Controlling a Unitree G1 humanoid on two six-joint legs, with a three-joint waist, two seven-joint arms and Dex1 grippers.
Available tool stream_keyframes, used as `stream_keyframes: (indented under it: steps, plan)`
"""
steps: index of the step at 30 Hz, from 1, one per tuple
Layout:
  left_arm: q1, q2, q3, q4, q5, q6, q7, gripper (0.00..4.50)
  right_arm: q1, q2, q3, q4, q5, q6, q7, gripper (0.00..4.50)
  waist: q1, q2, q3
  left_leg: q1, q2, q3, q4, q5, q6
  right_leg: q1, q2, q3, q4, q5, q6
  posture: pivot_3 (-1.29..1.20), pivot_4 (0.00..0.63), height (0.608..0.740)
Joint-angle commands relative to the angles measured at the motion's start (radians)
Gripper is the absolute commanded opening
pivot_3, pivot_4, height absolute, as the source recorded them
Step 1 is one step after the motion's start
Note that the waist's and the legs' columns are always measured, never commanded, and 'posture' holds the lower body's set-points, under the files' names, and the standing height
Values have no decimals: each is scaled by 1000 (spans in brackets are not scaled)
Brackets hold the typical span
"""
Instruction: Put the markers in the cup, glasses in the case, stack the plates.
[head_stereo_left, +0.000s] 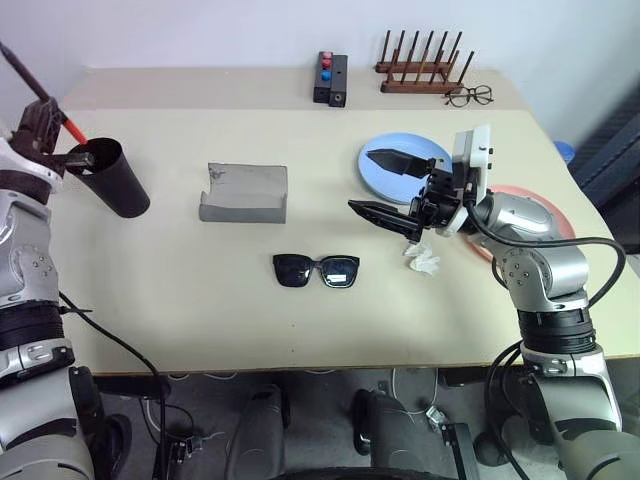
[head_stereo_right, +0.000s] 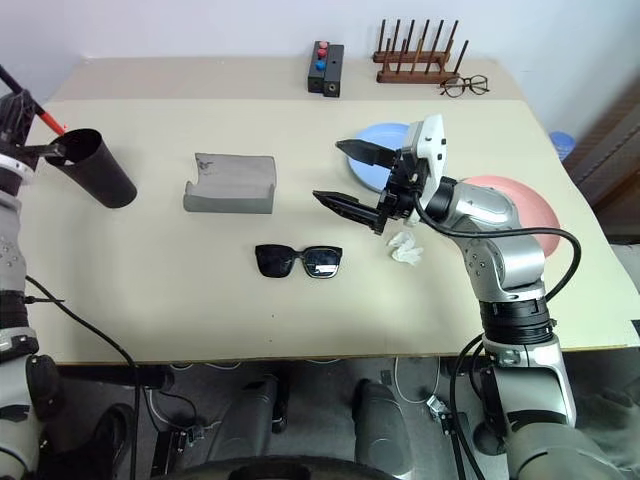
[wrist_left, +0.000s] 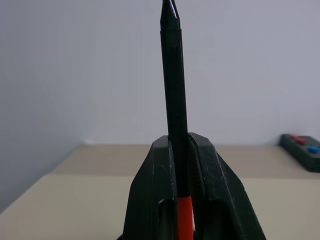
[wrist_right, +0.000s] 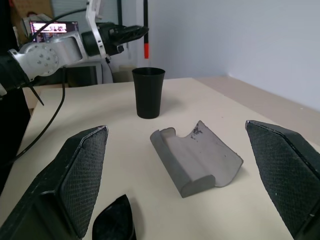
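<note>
Left eye view: at far left the left gripper pinches the slim black marker with a red end just above the tall matte black cup — centre right, the right gripper hangs spread wide over the beige table, holding nothing.

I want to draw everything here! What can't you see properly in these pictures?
- Pink plate: largely hidden behind the right arm in both eye views.
- Marker: its red end runs off the left wrist view's edge.
- Sunglasses: cut off by the right wrist view's edge.
- Spectacles: too small for detail.
</note>
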Motion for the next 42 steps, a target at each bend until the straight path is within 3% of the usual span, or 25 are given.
stream_keyframes:
  steps: [1,7,11,16,17,25,27,30,33,37,42]
  plan:
    - [-36,10,24,67,32,-67,-39,24,-4,-10,-28,-30,9,-11,-2,4500,0,0,0,0,0,0,0,0,0,0,0,0,0,0,0,0,150,740]
    - [-53,-14,11,141,78,-104,-45,24,8,-17,-34,-38,8,-12,0,4500,2,0,0,0,0,0,1,0,0,0,0,0,0,0,0,0,150,740]
    - [-59,-41,22,138,64,-89,-69,1717,8,-15,-32,-39,4,-14,-5,4500,0,0,0,0,0,0,1,0,0,0,0,0,0,0,1,0,150,740]
    - [-76,-24,17,134,94,-86,-69,4332,9,-12,-30,-35,-1,-20,-8,4500,0,0,0,0,0,0,1,0,0,0,0,0,0,1,2,0,150,740]
    - [-78,-23,18,131,96,-84,-71,4460,9,-12,-30,-34,-2,-21,-8,4500,-1,0,0,0,0,0,1,0,0,0,0,0,0,1,2,0,150,740]
    - [-107,16,6,-40,-17,107,-271,4460,4,-11,-36,-14,4,-18,-2,4500,1,0,0,0,0,0,1,0,0,0,0,0,1,1,2,0,150,740]
    - [-134,32,-43,-103,-71,226,-386,4460,15,-42,-48,-10,15,-3,28,4500,3,0,0,0,0,0,1,0,0,0,0,0,1,1,2,0,150,740]
    - [-163,59,-226,-141,-34,332,-621,4460,32,-123,-71,40,18,16,102,4500,5,0,0,0,0,0,2,0,0,2,0,0,0,1,2,0,150,740]
    - [-267,23,-390,-5,98,278,-753,4460,38,-172,-84,79,0,-1,130,4500,5,0,0,0,-1,0,3,0,0,3,0,0,-1,1,2,0,150,740]
    - [-399,-35,-562,297,332,46,-818,4460,50,-159,-104,41,10,1,92,4500,-11,0,0,1,0,0,3,0,1,2,0,0,2,1,2,0,150,740]
    - [-520,-111,-630,566,452,-64,-865,4460,119,-151,-126,-53,28,31,31,4500,-12,0,0,-1,0,0,1,0,1,-1,1,0,3,1,3,0,150,740]
